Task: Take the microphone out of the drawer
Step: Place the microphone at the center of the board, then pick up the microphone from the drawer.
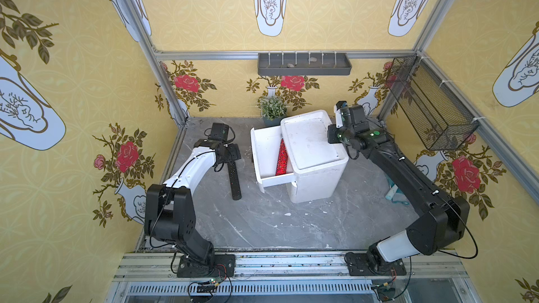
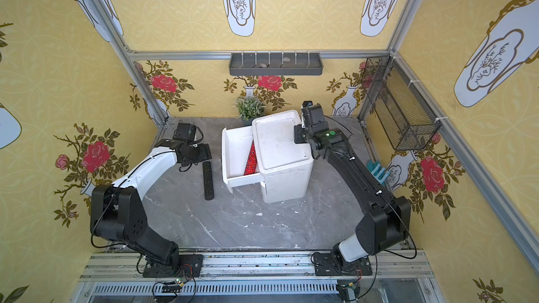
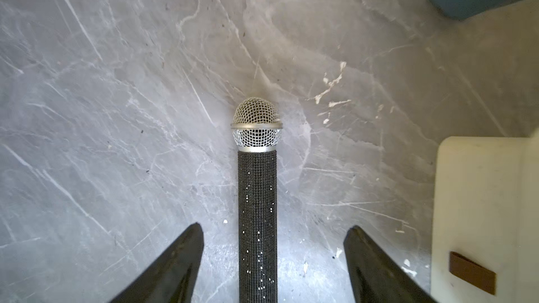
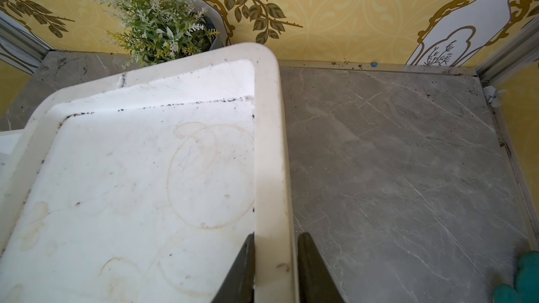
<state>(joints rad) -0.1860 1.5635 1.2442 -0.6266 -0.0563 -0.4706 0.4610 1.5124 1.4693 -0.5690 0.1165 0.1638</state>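
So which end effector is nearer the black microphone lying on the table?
Left. The left end effector is open astride the handle of the black microphone, not touching it; the right end effector is across the white cabinet, clamped on its top rim.

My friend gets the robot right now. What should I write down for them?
Left gripper: open, fingers either side of the black microphone, not gripping it.
Right gripper: shut on the rim of the white cabinet.
Things: the microphone lies flat on the table, beside the open drawer. A red sparkly thing lies in the drawer, partly hidden under the cabinet top.
Done: the black microphone is out of the drawer.
Left: lift the left arm clear. Check the red thing; I can't tell if it is a microphone too.
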